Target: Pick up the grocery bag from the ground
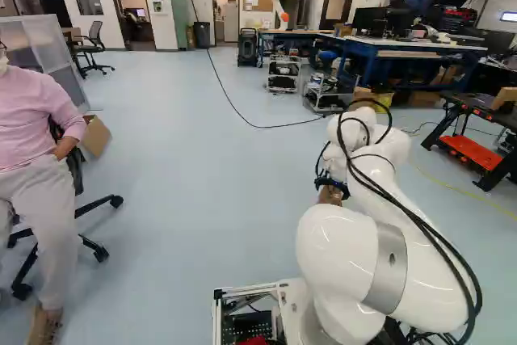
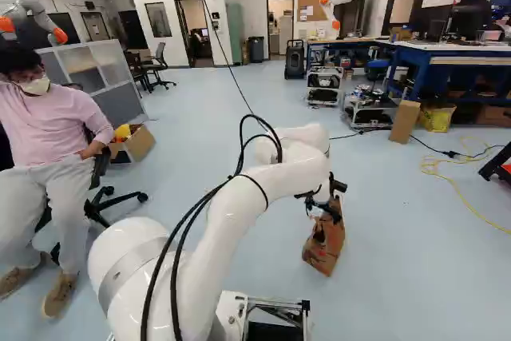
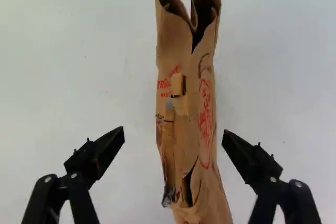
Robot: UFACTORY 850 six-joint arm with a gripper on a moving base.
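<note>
Two carts (image 2: 324, 85) beyond paper bag (image 2: 324, 247); cardboard box (image 2: 139, 144) near swivel chair (image 2: 100, 167).

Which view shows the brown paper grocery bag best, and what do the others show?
The wrist view: the brown paper grocery bag appears large and uncovered, folds and red markings clear. The right base view shows it smaller, partly hidden; the left base view, only a sliver.

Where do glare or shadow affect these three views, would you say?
Left base view: bright highlights on the arm's glossy shell; right base view: similar highlights there; wrist view: the floor pale and fairly evenly lit, the bag's open folds dark inside, the gripper nearly black against the floor.
</note>
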